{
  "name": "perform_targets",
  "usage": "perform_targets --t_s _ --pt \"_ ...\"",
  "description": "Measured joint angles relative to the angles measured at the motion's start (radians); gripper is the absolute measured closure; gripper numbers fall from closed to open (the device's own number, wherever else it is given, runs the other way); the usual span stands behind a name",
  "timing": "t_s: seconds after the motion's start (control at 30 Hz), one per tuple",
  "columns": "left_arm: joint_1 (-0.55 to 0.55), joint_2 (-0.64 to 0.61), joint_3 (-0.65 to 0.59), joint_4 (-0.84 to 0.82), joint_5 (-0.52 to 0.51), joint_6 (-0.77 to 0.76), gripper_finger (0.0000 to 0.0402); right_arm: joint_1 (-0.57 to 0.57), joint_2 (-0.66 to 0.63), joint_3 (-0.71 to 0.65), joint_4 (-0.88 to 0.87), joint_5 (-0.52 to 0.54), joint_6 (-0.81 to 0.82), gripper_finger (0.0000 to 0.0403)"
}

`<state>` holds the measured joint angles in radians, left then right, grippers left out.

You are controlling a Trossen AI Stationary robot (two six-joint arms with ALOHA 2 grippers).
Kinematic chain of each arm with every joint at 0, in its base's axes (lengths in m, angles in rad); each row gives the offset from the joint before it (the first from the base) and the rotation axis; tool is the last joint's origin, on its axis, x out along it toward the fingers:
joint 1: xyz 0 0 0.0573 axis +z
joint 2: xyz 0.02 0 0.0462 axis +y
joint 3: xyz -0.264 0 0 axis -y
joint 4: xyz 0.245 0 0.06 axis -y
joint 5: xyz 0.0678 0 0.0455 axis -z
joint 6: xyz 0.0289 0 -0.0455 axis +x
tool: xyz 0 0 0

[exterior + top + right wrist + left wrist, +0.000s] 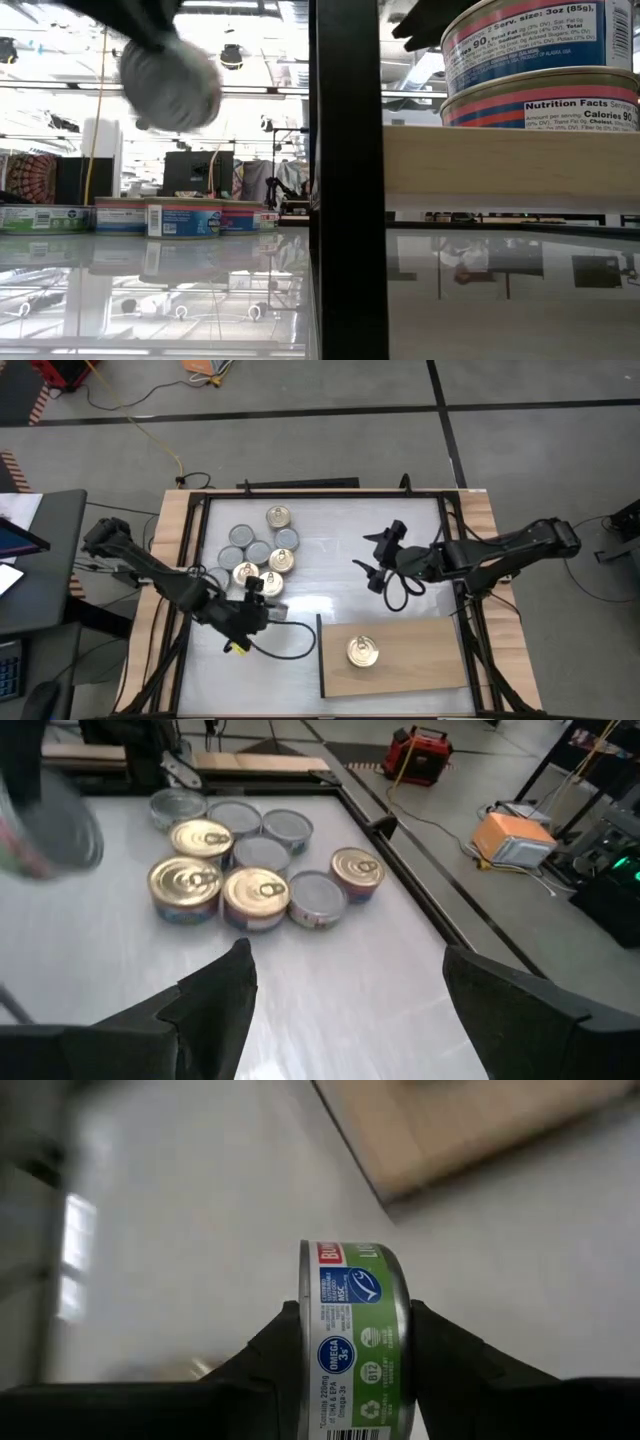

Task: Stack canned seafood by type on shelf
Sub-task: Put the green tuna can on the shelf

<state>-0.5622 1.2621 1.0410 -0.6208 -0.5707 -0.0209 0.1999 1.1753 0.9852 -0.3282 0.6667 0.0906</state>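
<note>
A green-labelled can (pixel 352 1340) hangs in the air with my left gripper (pixel 265 600) shut on it; the low view shows its silver face (pixel 170 85) high above the table. A cluster of gold-lidded and silver-lidded cans (pixel 260 552) rests on the white table just beyond that gripper. The shelf (pixel 420 660), a wooden board at the near right, carries a stack of two cans (pixel 540 60), gold lid on top (pixel 363 651). My right gripper (pixel 372 568) hovers open over the table's middle, with nothing between its fingers (pixel 215 995). My left gripper pinches the can between its two fingers, one on each flat end; the label wall (pixel 350 1310) faces the wrist camera. The can stands on edge in the hold, its silver face toward the near edge, lifted clear of the table.
Bare white table lies between the cluster and the shelf. A black frame post (pixel 347 180) stands in front of the low camera. Wooden side rails (pixel 175 560) and black bars border the table. A cable loop (pixel 290 645) lies near the shelf's left edge.
</note>
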Motion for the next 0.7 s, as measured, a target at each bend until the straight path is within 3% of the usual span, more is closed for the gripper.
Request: perform_targets --t_s 0.1,0.2,0.33,0.47,0.7 --pt "-0.019 -0.032 -0.009 0.08 -0.146 0.102 0.0269 0.006 -0.014 0.0 -0.044 0.004 -0.001 0.0058" --pt "-0.007 -0.03 -0.013 0.179 -0.176 0.243 0.0269 -0.007 -0.021 0.0 -0.094 0.01 -0.009 0.0058" --pt "0.059 -0.001 -0.014 0.313 -0.114 0.405 0.0269 -0.027 -0.012 -0.011 -0.136 -0.012 -0.034 0.0058" --pt "0.159 0.015 -0.015 0.459 -0.02 0.539 0.0269 -0.03 -0.023 -0.101 -0.046 -0.012 -0.114 0.0058" --pt "0.338 0.016 -0.015 0.612 0.181 0.601 0.0269 0.06 -0.096 -0.242 0.16 -0.006 -0.205 0.0067"
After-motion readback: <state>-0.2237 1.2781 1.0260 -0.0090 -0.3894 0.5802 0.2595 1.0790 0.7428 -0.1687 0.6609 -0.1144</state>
